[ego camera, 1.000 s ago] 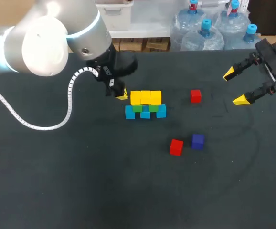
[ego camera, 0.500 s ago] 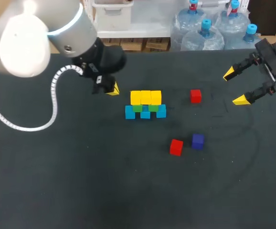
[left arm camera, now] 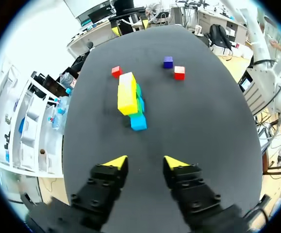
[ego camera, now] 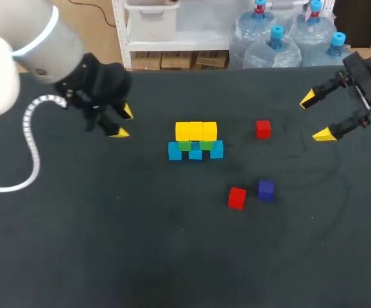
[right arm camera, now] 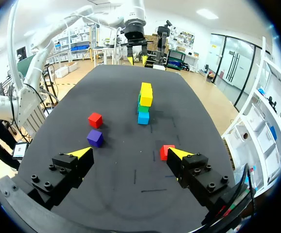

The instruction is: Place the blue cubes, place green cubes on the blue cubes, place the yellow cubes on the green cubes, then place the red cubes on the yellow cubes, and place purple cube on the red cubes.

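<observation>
Near the middle of the table (ego camera: pixel 108 244), from the head view: blue cubes (ego camera: pixel 195 151) in a row, yellow cubes (ego camera: pixel 196 131) on top, green cubes (ego camera: pixel 195 145) between them, mostly covered and hard to count, perhaps two. From the left wrist view: same stack end-on, with more of the green side showing under the yellow.

Left gripper (ego camera: pixel 122 122): hovers left of the stack, well apart from it, fingers spread, nothing between them. Most of that arm cut off at the head view's corner.

Right gripper (ego camera: pixel 315 116): hangs near the table's right edge, fingers wide apart, holding nothing.

Far red cube (ego camera: pixel 263 129): lies right of the stack. Plain from above, but partly hidden behind a fingertip in the right wrist view.

Near red cube (ego camera: pixel 237 197) and purple cube (ego camera: pixel 266 189): lie just beside each other, closer to the front edge, well apart from the stack. Small but plain beyond the stack in the left wrist view.
</observation>
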Action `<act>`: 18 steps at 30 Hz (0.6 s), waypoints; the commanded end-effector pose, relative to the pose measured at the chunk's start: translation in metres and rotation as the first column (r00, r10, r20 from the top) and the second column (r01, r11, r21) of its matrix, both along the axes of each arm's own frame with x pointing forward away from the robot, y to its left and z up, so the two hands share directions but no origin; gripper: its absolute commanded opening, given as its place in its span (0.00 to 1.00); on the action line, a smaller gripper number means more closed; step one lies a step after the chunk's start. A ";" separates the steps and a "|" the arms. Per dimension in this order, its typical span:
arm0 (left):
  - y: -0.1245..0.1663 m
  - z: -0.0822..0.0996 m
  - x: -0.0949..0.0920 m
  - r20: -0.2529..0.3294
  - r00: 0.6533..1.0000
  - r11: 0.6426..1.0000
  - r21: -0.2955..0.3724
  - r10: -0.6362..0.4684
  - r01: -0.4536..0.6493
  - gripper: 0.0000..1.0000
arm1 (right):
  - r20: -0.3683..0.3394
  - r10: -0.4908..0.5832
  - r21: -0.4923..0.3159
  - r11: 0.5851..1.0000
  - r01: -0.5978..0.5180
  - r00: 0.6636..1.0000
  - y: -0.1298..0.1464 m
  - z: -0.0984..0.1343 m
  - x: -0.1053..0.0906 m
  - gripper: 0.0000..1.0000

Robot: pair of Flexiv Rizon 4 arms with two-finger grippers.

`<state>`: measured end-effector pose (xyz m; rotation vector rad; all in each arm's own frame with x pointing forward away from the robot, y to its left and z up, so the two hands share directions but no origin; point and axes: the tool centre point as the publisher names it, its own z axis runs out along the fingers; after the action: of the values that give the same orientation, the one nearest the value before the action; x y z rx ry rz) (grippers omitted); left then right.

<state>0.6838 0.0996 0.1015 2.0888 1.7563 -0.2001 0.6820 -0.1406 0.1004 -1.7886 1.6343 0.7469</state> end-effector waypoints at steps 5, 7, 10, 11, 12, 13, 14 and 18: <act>0.038 0.012 -0.007 0.026 1.000 0.994 -0.109 0.003 -0.001 1.00 | 0.001 0.000 0.001 1.000 0.000 1.000 0.000 -0.001 0.000 1.00; 0.044 0.014 -0.007 0.024 1.000 0.995 -0.100 0.007 -0.005 1.00 | 0.001 0.000 0.001 1.000 0.000 1.000 0.000 -0.001 0.000 1.00; 0.052 0.016 -0.007 0.001 1.000 0.990 -0.140 0.017 -0.017 1.00 | 0.001 0.000 0.001 1.000 0.000 1.000 0.000 -0.001 0.000 1.00; 0.055 0.017 -0.008 -0.015 1.000 0.985 -0.174 0.021 -0.024 1.00 | 0.001 0.000 0.001 1.000 0.000 1.000 0.000 -0.001 0.000 1.00; 0.058 0.017 -0.008 -0.025 0.999 0.983 -0.184 0.025 -0.029 1.00 | 0.001 0.000 0.001 1.000 0.000 1.000 0.000 -0.001 0.000 1.00; 0.059 0.016 -0.010 -0.040 0.999 0.983 -0.182 0.016 -0.023 1.00 | 0.001 0.000 0.001 1.000 0.000 1.000 0.000 -0.001 0.000 1.00; 0.060 0.015 -0.011 -0.056 0.998 0.982 -0.184 0.022 -0.032 1.00 | 0.001 0.000 0.001 1.000 0.000 1.000 0.000 -0.001 0.000 1.00; 0.070 0.015 -0.013 -0.091 0.995 0.972 -0.230 0.036 -0.056 1.00 | 0.001 0.000 0.001 1.000 0.000 1.000 0.000 -0.001 0.000 1.00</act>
<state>0.6715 0.1600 0.1169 1.9269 1.7647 -0.4137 0.6820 -0.1406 0.1004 -1.7887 1.6343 0.7469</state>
